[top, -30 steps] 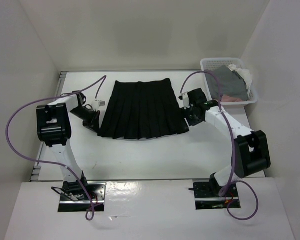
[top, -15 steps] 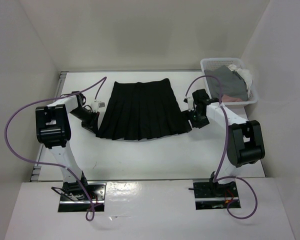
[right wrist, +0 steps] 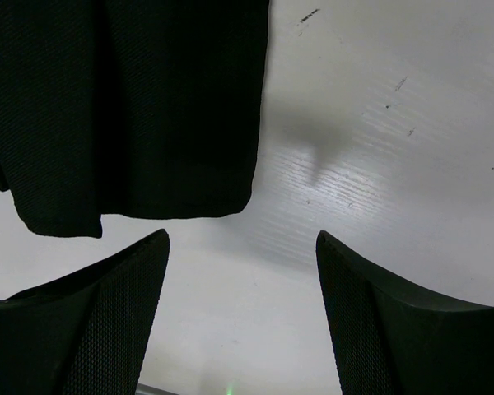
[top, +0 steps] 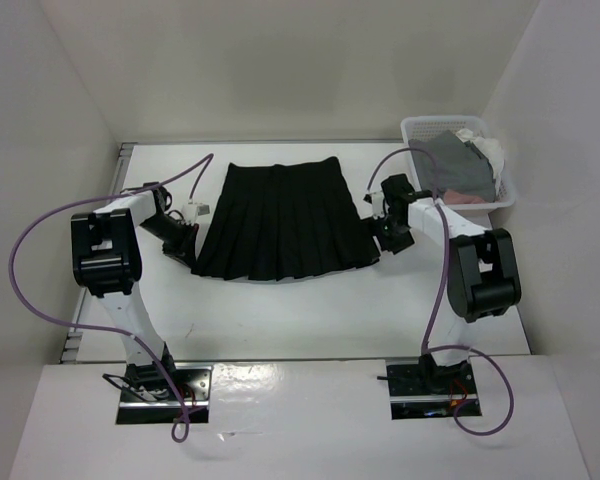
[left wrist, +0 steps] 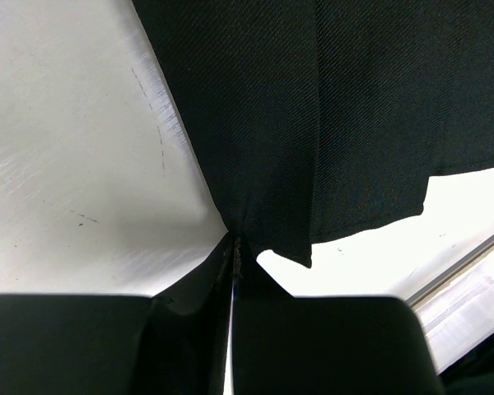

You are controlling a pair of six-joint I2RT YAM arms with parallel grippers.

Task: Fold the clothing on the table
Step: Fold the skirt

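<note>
Concerns the skirt point(top: 280, 222), spread flat on the table point(top: 280, 310), waistband far, hem near. Looks like the corner-grasp step ahead of the first fold. Shows the left claw point(left wrist: 233, 247) clamped on the left hem corner, with fabric pinched in the shut jaws. Shows the right claw point(right wrist: 240, 239) spread apart and empty, with the right hem corner just ahead of its gap, not yet between the jaws. Probably calls for easing the right claw forward over that corner, closing, then raising both corners together toward the waistband.

Bright, soft shadows, foreground perhaps blurred
</note>
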